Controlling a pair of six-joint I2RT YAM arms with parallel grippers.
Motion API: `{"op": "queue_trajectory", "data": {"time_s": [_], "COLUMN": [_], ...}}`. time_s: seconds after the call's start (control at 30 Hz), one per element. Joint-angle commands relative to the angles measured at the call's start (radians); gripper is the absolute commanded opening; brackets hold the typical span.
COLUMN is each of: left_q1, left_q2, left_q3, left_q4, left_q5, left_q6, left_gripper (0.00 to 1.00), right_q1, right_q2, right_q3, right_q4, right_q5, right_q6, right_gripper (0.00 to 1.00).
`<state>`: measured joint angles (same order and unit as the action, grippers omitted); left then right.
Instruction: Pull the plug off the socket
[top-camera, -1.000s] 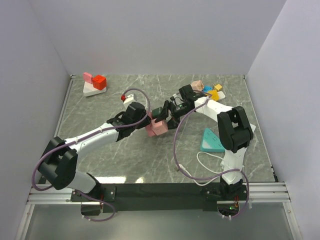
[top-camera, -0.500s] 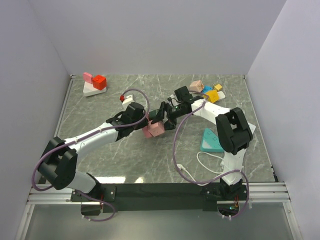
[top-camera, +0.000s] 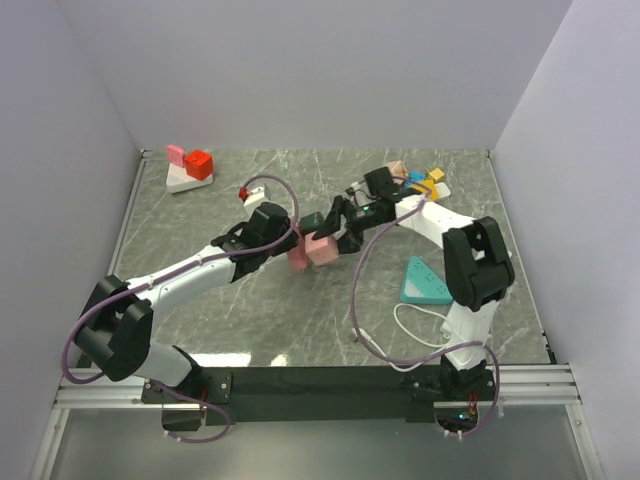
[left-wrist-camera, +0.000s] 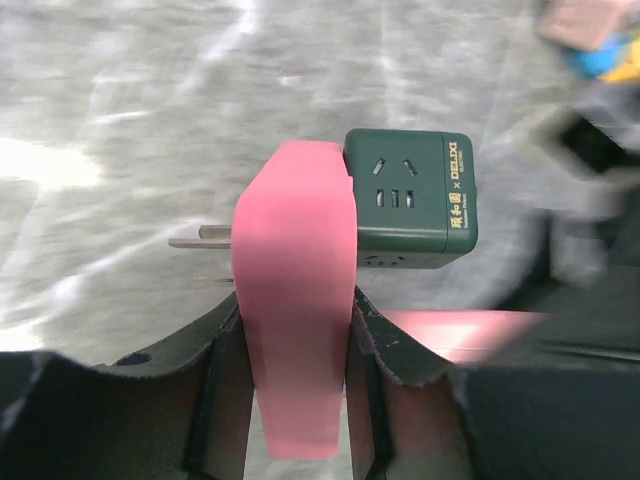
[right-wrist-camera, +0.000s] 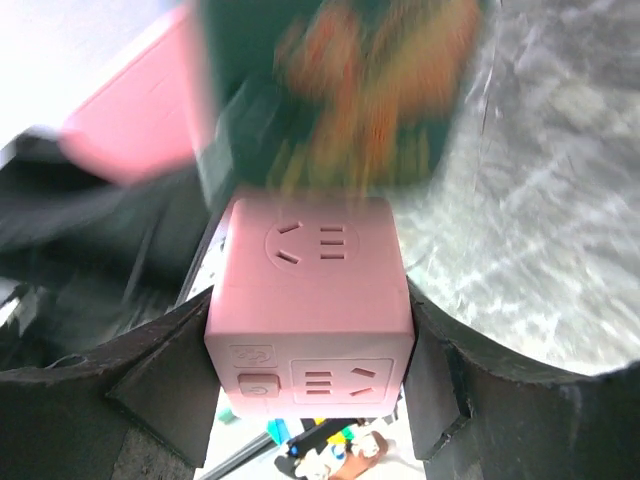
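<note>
**Top view.** L arm reaches to mid-table, R arm comes in from the right, and both meet at centre. L gripper is clamped on a pink adapter. Just beside it, R gripper is clamped on a pink socket cube. A green socket cube sits on the far side of the two pink pieces, close against them. Can't tell from here which faces are mated.

Elsewhere on the table:
- teal wedge and white cable, near R
- heap of coloured blocks, far R
- red block on white base, far L corner

**L wrist.** L gripper is closed on the pink adapter, with fingers pressed on both its flat sides. Two metal prongs stick out bare to the left. The green socket cube butts against the adapter's right side, outlet face toward the cam. Pink blur at lower R is prob. the other cube.

**R wrist.** R gripper is closed on the pink socket cube, gripped on both sides, outlets on top and front faces. The green socket cube is just beyond it, motion-blurred; contact w/ the pink cube unclear. Pink adapter is at upper L, also blurred.
</note>
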<state>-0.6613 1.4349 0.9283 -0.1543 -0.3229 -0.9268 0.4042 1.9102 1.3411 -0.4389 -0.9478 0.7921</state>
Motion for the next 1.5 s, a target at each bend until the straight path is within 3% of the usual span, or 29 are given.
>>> {"op": "queue_trajectory", "data": {"time_s": [0.0,0.27,0.47,0.7,1.17,1.23,1.27,1.33,1.37,1.47], "left_q1": [0.04,0.066,0.084,0.1,0.114,0.115,0.115,0.115,0.115,0.115], "left_q2": [-0.027,-0.039,-0.059,-0.07,-0.059,-0.036,-0.027,-0.005,-0.002,0.004], "left_q3": [-0.029,-0.032,-0.02,-0.014,-0.032,-0.036,-0.028,-0.026,-0.028,-0.023], "left_q4": [-0.151,-0.154,-0.16,-0.165,-0.088,-0.074,-0.076,-0.074,-0.068,-0.062], "left_q5": [-0.123,-0.117,-0.11,-0.091,0.037,0.082,0.091,0.11,0.114,0.119], "left_q6": [0.074,0.089,0.097,0.103,0.126,0.131,0.128,0.123,0.117,0.115], "left_gripper": [0.0,0.0,0.0,0.01,0.01,0.0,0.01,0.0,0.0,0.01], "right_q1": [-0.126,-0.208,-0.336,-0.37,-0.37,-0.369,-0.369,-0.369,-0.367,-0.369], "right_q2": [-0.149,-0.158,-0.134,0.024,0.335,0.36,0.381,0.392,0.392,0.377], "right_q3": [-0.025,0.049,0.13,0.308,0.604,0.654,0.67,0.699,0.705,0.727], "right_q4": [0.052,-0.075,-0.127,-0.084,-0.103,-0.115,-0.127,-0.132,-0.132,-0.147], "right_q5": [-0.167,-0.131,0.21,0.506,0.543,0.547,0.547,0.546,0.547,0.558], "right_q6": [-0.034,-0.123,-0.108,-0.041,-0.008,-0.014,-0.017,-0.027,-0.03,-0.053], "right_gripper": [0.0,0.0,0.0,0.0,0.0,0.15,0.31,0.5,0.67,0.92]}}
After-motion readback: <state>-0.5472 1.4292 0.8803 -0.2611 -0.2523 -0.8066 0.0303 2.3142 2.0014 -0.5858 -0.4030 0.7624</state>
